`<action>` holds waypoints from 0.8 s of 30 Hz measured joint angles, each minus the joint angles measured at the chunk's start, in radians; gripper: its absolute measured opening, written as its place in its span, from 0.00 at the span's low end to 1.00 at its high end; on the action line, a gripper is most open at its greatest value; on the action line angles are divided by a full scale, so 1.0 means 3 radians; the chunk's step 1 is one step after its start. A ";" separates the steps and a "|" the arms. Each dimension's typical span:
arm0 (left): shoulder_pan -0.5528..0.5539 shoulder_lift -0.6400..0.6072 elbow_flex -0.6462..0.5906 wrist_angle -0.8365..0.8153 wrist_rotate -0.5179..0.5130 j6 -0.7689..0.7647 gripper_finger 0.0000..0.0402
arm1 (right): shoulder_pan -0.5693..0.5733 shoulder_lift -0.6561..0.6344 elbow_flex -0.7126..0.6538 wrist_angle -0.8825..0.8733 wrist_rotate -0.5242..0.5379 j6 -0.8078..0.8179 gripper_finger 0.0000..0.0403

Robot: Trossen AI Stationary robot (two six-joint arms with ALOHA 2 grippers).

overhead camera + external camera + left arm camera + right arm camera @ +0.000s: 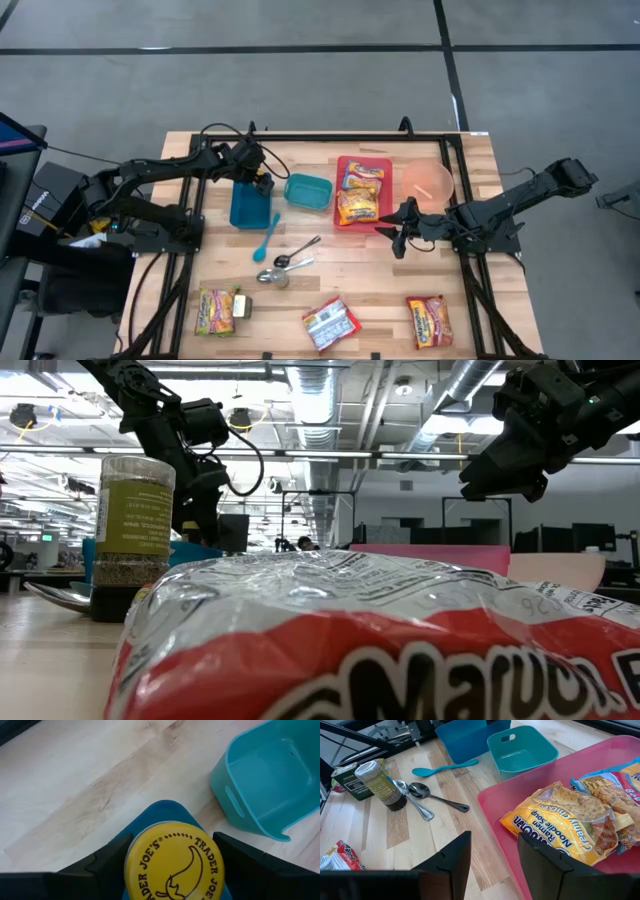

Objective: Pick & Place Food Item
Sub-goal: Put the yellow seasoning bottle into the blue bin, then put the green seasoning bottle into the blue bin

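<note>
I've got the left gripper (262,183) over the dark blue bin (249,204), left of centre in the high view. In the left wrist view a jar with a yellow lid (173,864) sits right between my jaws, and they sit snug on either side of it. They meet the jar's sides, so I call it held. My read is that this is the set-down into the blue bin, with the teal tub (307,191) just beside it to the right.

To do it well, I want the jar standing on the bin floor, upright, before I lift away. Then straight up, no sideways drift, so a finger doesn't clip the lid and tip it.

The right gripper (398,232) waits right of centre in the high view, at the edge of the pink tray (349,162), jaws part open and holding nothing. Noodle packets (560,817) lie in that tray. More packets lie along the near edge of the worktop (480,150).
</note>
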 joint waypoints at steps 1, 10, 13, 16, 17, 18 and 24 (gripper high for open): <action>0.0000 0.0000 0.0000 -0.0001 0.0002 0.0000 0.67 | 0.0001 0.0000 0.0000 0.0001 0.0000 0.0000 0.39; 0.0000 0.0000 0.0000 -0.0003 0.0003 0.0000 0.67 | 0.0000 0.0000 0.0000 0.0001 0.0000 0.0000 0.39; 0.0000 -0.0006 0.0000 -0.0006 0.0003 0.0000 0.67 | 0.0001 0.0000 0.0000 0.0001 0.0000 0.0000 0.39; 0.0000 -0.0106 0.0001 -0.0031 0.0003 -0.0001 0.67 | 0.0000 0.0000 0.0000 0.0001 0.0000 0.0000 0.39; 0.0000 -0.0160 0.0003 -0.0050 0.0002 0.0000 0.67 | 0.0001 0.0000 0.0000 0.0001 0.0000 0.0000 0.39; 0.0000 -0.0233 0.0003 -0.0088 0.0000 0.0000 0.67 | 0.0000 0.0000 0.0000 0.0001 0.0001 0.0000 0.39; -0.0001 -0.0753 0.0003 -0.0101 0.0001 -0.0008 0.67 | 0.0000 0.0001 0.0001 0.0000 0.0000 0.0000 0.39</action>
